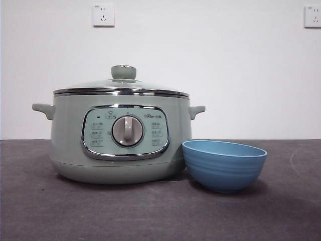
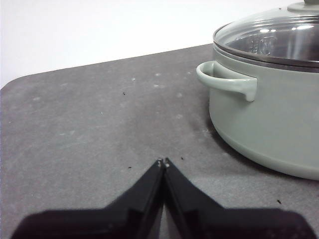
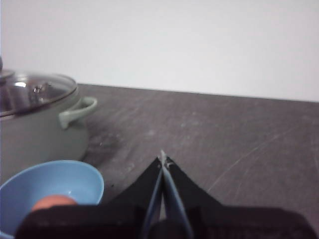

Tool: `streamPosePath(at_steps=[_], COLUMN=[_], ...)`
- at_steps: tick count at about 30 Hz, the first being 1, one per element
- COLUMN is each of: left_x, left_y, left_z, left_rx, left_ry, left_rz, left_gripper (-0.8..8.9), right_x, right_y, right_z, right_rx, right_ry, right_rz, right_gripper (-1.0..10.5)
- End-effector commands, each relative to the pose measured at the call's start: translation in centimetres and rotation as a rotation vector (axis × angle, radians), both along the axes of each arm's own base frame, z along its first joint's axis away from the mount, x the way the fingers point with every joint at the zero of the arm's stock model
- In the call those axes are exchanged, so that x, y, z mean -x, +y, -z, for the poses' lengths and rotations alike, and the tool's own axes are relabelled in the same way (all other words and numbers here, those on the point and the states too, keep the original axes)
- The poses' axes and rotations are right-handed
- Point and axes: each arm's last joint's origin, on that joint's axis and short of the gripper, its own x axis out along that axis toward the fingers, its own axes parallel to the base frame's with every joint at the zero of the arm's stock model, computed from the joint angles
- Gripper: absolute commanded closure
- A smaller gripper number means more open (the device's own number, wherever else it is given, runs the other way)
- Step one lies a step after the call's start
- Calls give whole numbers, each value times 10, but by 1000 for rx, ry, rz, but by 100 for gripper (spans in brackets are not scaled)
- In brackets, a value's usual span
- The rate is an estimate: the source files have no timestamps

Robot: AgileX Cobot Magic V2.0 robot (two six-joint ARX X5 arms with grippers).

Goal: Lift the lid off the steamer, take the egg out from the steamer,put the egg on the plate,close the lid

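Note:
The pale green steamer [image 1: 120, 135] stands on the dark table with the glass lid [image 1: 122, 86] closed on it. The blue plate [image 1: 224, 164], a small bowl, sits touching the steamer's right side. In the right wrist view the egg [image 3: 54, 201] lies inside the plate [image 3: 35, 184]. My left gripper [image 2: 163, 162] is shut and empty, low over the table beside the steamer's handle [image 2: 227, 80]. My right gripper [image 3: 163, 160] is shut and empty, beside the plate. Neither gripper shows in the front view.
A white wall with two sockets [image 1: 103, 15] stands behind the table. Bare dark tabletop [image 1: 150, 211] lies in front of the steamer and to both sides.

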Motion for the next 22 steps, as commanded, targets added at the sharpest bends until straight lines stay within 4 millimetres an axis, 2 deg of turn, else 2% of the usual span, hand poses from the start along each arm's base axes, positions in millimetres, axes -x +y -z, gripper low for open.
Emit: streamPosePath(at_steps=[1,12,22], left_x=[-1,-1,-1], left_y=[0,0,0], left_z=[4,4,4], left_rx=[7,7,7], left_ry=[9,9,9], left_rz=[-5,-5,-5], left_gripper=[816,816,816], right_x=[-2,0,-1], right_y=[0,0,0], right_z=[8,22,22], right_rx=[-28,-23,-31], right_ry=[19,164,162], right_rz=[5,6,7], right_gripper=[945,945,945])
